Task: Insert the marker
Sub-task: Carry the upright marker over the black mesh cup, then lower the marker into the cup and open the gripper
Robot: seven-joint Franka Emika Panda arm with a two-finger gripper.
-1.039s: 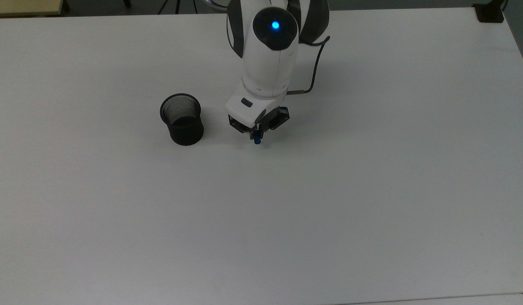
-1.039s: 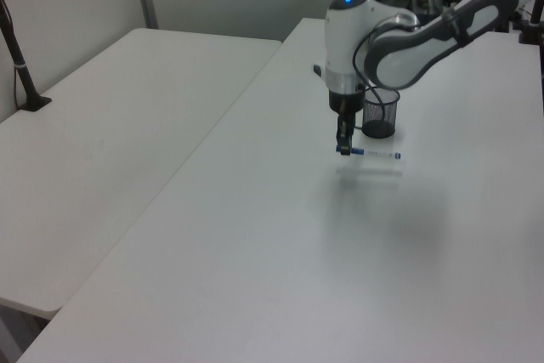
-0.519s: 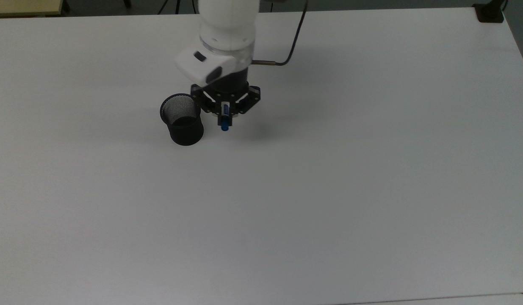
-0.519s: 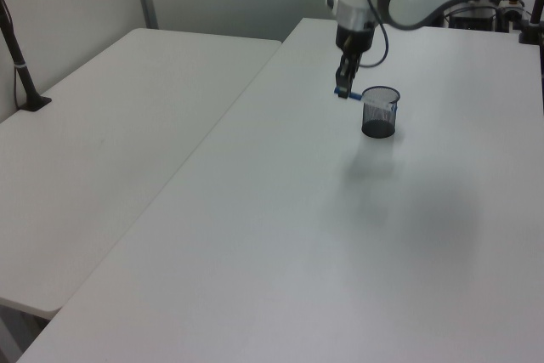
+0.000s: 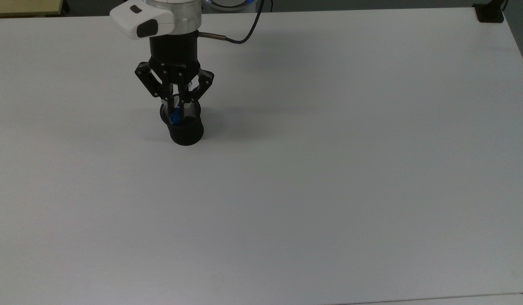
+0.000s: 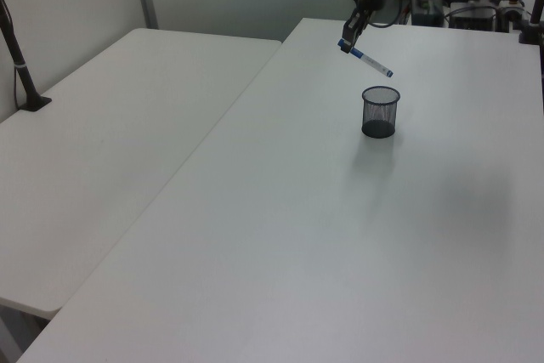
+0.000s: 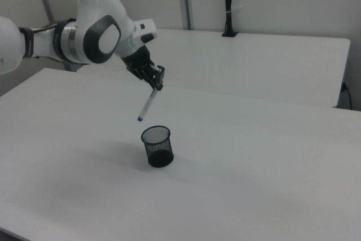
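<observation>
Above the table's point(image 5: 329, 190) far edge, toward the top view's left, the gripper point(image 7: 157, 80) is clamped on one marker's point(image 7: 147, 105) capped end. Its long axis slants downward, the free tip just above and slightly off the rim of the single black mesh cup point(image 7: 157, 145), calling, I judge, for straightening before descent.

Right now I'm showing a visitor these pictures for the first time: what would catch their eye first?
First, the hand, raised well above the white table and gripping the marker by its upper end, so it hangs tilted in the air. Just below the marker's blue lower tip stands the black mesh cup, upright and alone on the table. In the top view the hand sits right over the cup's mouth.
</observation>
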